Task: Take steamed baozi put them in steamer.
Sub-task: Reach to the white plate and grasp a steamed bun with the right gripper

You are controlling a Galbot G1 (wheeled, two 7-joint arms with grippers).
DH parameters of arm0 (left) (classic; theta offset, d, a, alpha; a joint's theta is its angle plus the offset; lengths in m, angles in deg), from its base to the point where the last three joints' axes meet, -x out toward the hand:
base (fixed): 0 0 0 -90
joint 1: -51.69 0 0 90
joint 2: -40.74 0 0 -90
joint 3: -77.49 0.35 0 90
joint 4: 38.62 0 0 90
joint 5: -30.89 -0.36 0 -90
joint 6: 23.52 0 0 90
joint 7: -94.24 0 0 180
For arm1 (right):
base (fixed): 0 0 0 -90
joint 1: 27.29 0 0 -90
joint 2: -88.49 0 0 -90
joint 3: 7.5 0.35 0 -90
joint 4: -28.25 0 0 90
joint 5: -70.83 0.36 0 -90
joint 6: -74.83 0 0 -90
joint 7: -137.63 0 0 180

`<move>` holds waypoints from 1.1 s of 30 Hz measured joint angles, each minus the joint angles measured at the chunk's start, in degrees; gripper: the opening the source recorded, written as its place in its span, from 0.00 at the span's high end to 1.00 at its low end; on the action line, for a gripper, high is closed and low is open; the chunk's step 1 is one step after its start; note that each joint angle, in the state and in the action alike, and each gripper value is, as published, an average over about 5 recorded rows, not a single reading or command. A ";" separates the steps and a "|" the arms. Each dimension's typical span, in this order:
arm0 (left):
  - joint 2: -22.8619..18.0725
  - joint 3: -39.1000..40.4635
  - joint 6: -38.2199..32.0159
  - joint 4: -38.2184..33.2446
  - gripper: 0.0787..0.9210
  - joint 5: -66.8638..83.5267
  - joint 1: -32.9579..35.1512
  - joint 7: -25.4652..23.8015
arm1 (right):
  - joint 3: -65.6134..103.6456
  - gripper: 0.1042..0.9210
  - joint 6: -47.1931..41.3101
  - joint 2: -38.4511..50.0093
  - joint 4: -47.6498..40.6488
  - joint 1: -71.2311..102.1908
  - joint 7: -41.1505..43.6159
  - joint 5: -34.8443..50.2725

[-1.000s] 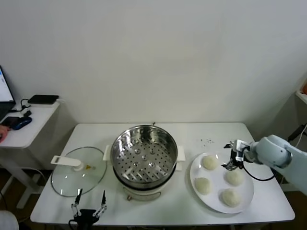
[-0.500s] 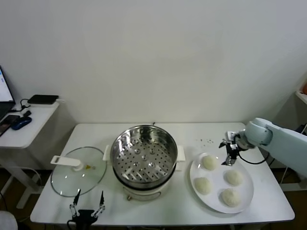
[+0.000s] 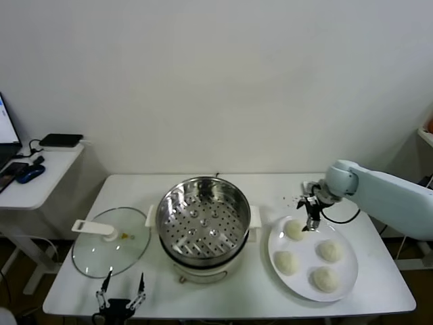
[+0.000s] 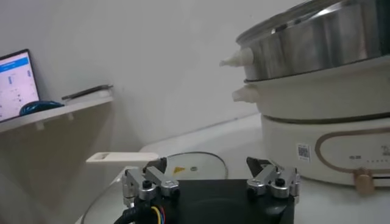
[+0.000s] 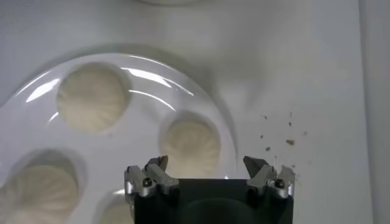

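Four cream-white baozi lie on a white plate (image 3: 346, 271) at the right: far left (image 3: 293, 230), near left (image 3: 286, 262), far right (image 3: 330, 250), near right (image 3: 325, 278). The steel steamer (image 3: 203, 217), with its perforated tray bare, stands at the table's middle. My right gripper (image 3: 310, 219) is open and empty, hanging just above the right edge of the far left baozi. In the right wrist view this baozi (image 5: 190, 146) lies under the open right gripper (image 5: 206, 163). My left gripper (image 3: 122, 296) is parked open at the table's front edge, and the left wrist view (image 4: 204, 167) also shows it.
A glass lid (image 3: 111, 242) with a white handle (image 3: 93, 228) lies left of the steamer, and the left wrist view (image 4: 189, 164) shows it too. Dark crumbs (image 3: 292, 199) dot the table behind the plate. A side desk (image 3: 40, 183) with devices stands at far left.
My right gripper has moved left across the plate's far side, from beside the far right baozi to over the far left one. The left arm has moved slightly; the baozi have not moved.
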 measured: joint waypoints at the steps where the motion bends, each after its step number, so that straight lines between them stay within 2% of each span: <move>1: 0.06 -0.03 0.00 0.05 0.12 -0.04 0.02 -0.06 | -0.34 0.12 0.02 -0.13 -0.10 -0.07 0.07 0.05; 24: 0.62 -0.70 -0.03 1.56 0.12 -1.12 -0.14 -0.33 | -2.76 0.13 -0.09 -4.20 -3.81 0.82 0.25 -0.69; 33: 0.58 -0.99 -0.03 1.68 0.12 -1.40 -0.17 -0.35 | -2.98 0.28 -0.13 -4.60 -4.20 0.95 0.29 -1.32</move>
